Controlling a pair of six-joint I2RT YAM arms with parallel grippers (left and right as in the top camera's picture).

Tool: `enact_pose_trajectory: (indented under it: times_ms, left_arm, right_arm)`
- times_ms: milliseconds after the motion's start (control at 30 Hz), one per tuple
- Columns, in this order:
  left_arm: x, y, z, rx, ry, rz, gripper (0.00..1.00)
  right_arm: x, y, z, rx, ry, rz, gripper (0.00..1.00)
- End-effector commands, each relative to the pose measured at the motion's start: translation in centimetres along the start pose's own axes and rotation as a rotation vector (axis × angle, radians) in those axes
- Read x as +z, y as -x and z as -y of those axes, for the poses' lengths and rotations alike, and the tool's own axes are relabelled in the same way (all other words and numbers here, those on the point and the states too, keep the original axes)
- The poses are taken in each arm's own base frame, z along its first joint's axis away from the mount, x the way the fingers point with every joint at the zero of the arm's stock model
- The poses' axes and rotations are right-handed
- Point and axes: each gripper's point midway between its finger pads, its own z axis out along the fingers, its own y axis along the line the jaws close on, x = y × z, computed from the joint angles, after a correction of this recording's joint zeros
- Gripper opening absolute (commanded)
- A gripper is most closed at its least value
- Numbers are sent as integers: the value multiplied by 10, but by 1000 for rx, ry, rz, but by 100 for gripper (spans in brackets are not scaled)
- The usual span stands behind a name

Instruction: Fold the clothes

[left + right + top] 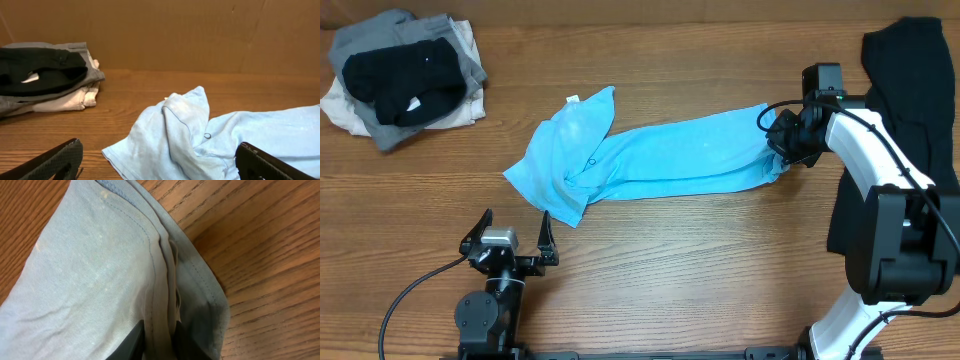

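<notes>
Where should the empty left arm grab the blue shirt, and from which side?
Probably the bunched left end of the blue T-shirt: the cloth is piled in folds there, giving something to pinch. The open left gripper sits just on its near side, so come from there, downward. The right gripper pinches the far end.

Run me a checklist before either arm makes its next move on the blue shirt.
1. Lay of the light sky-blue fabric T-shirt: not ok, its left end is bunched and twisted.
2. Hold of the right gripper on the shirt's right end: cannot tell; the hem sits between its fingers, but the clamp is unclear.
3. State of the left gripper: ok, open and clear of the shirt.
4. Position of the large black fabric garment: ok, apart from the shirt, at the far right.
5. Position of the folded pile of grey, black and white clothes: ok, far-left corner, out of the way.
</notes>
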Motion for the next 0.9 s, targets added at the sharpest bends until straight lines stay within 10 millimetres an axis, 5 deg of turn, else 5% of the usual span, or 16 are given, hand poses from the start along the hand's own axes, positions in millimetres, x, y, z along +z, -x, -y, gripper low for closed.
enact_pose_trajectory:
  times_ms: [0,267,433,567,700,867]
  left_arm:
    - [0,0,-3,18,12,4,100]
    - [0,0,-3,18,12,4,100]
    - [0,0,-3,18,12,4,100]
    - [0,0,-3,18,12,4,100]
    - [0,0,-3,18,12,4,100]
    - [0,0,-3,18,12,4,100]
  right_arm:
    - [-4,9,-3,-2,-4,29,18]
    - [-4,14,4,-2,-45,62,20]
    - [-4,16,3,-3,-39,71,4]
    - [-4,17,1,-2,-30,73,4]
    - [-14,25,-15,-12,44,109,4]
    - [-43,58,-54,-43,212,249,4]
